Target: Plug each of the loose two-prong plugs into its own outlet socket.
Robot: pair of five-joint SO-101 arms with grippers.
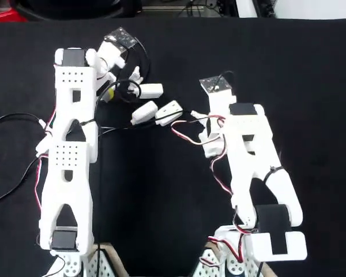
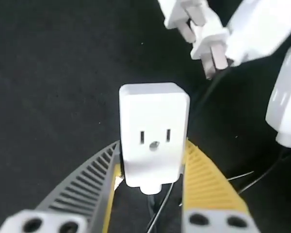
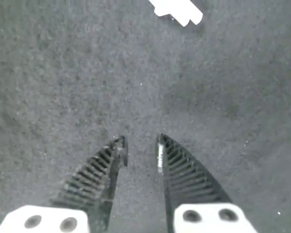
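Note:
My left gripper (image 2: 153,150) is shut on a white outlet socket (image 2: 153,133), held upright between one grey and one yellow finger with its slotted face towards the camera. Just beyond it lie two white two-prong plugs (image 2: 214,44) (image 2: 182,13), prongs pointing towards the socket. In the high view this gripper (image 1: 111,89) is at the back left among the white plug and socket bodies (image 1: 150,90) (image 1: 144,112) (image 1: 169,112). My right gripper (image 3: 140,145) hangs over bare black cloth, slightly open, with nothing between its fingers. A white piece (image 3: 177,9) lies farther ahead of it.
Black cables (image 1: 11,121) run from the white pieces across the black cloth towards the left edge. Red and white arm wires (image 1: 187,135) loop beside the right arm (image 1: 248,144). Another white body (image 2: 286,104) lies close beside the left gripper.

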